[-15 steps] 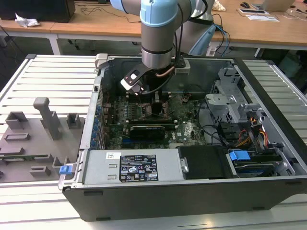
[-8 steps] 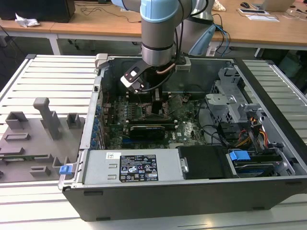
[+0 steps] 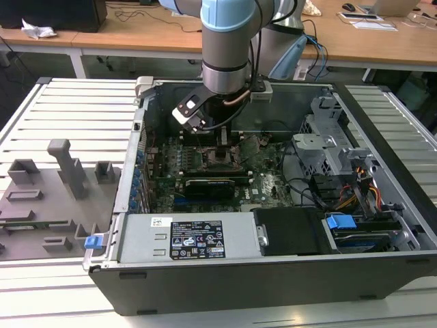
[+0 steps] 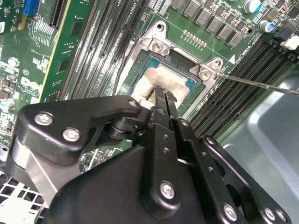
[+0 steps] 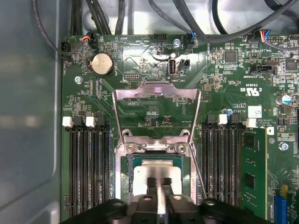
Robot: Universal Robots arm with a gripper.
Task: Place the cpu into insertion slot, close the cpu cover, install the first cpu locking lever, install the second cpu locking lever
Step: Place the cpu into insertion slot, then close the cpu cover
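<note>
Over motherboard socket, your gripper (image 4: 164,97) has fingers (image 4: 159,100) slightly apart and closing, clamping nothing, tips at cpu (image 5: 156,169) top (touching or just above, can't tell). Cpu lies flat in insertion slot (image 5: 123,177). Cpu cover (image 5: 156,91) stands flipped open beyond. Thin lever rod (image 5: 196,172) runs just beside slot.

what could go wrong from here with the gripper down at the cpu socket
1. The gripper is right at the cpu in the insertion slot. If the chip sits skewed, pressure may damage the socket.
2. The cpu cover stands open and a thin locking lever runs out beside the socket, so the gripper might snag either.
</note>
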